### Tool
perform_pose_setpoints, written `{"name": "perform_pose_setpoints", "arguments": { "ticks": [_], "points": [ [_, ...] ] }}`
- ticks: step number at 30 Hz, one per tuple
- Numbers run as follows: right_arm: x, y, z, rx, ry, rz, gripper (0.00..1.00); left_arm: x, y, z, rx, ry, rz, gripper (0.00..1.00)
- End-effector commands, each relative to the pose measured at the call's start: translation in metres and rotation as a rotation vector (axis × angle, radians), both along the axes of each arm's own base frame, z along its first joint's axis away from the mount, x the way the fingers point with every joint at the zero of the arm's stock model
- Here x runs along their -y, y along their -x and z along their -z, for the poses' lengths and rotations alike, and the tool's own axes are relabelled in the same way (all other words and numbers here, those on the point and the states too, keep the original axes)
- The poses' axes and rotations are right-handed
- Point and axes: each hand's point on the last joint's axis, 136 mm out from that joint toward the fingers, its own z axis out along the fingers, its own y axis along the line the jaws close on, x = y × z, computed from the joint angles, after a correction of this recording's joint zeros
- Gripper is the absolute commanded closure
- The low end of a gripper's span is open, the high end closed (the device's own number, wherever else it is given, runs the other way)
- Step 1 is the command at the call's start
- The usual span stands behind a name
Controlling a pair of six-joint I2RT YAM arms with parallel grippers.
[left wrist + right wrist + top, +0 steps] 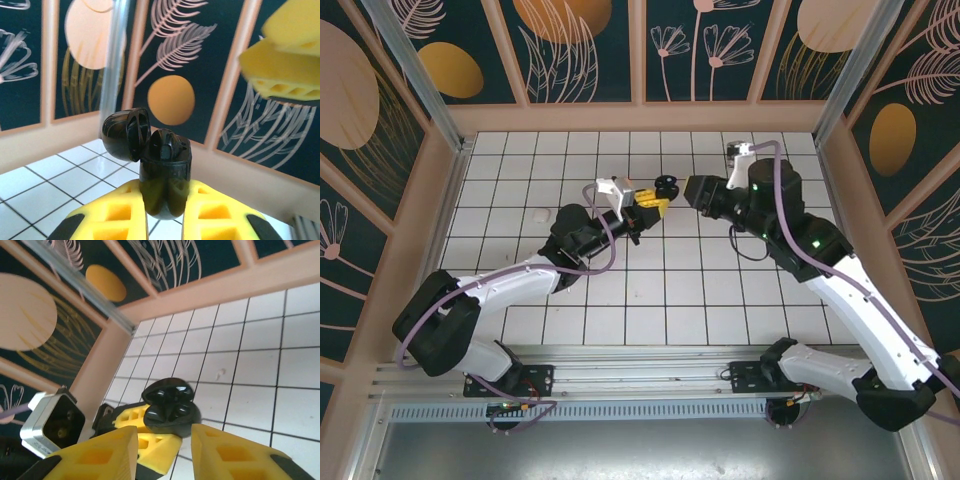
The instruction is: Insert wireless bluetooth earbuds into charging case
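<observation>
My left gripper [165, 212] pinches the black charging case [165, 175] by its lower body and holds it above the tiled table [650, 290], mid-table toward the far side. Its lid [125, 132] is swung open toward the far side. My right gripper [165, 437] hangs just right of the case, jaws spread, nothing visible between them. Dark shapes sit in the mouth of the case, but I cannot tell whether they are seated buds or empty wells. A small pale thing that I take for a flat smudge or scrap lies on the tiles well to the left, beyond my left arm. I judge the step in hand to be bringing my right gripper to the opened case to shut its lid. Next, I think my right jaws must move the short way left to the case, then push its lid shut
</observation>
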Motion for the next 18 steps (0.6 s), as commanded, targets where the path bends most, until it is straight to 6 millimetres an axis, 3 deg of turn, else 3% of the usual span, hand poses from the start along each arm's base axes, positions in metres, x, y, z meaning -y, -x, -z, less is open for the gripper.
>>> {"name": "perform_pose_setpoints", "arguments": {
  "ticks": [1,10,16,18],
  "points": [
    [-0.025,0.003,0.019,-0.044,0.011,-0.133,0.69,0.004,0.021,-0.013,0.038,0.02,0.117,1.0],
    [-0.038,0.001,0.036,-0.086,0.028,-0.187,0.72,0.008,0.026,-0.011,0.026,-0.016,0.152,1.0],
    [-0.027,0.003,0.021,-0.044,0.024,-0.145,0.7,0.001,0.018,-0.008,0.005,-0.021,0.1,1.0],
    [-0.015,0.001,0.013,-0.018,0.031,-0.095,0.62,-0.005,0.015,-0.006,-0.011,-0.02,0.074,1.0]
  ]
}}
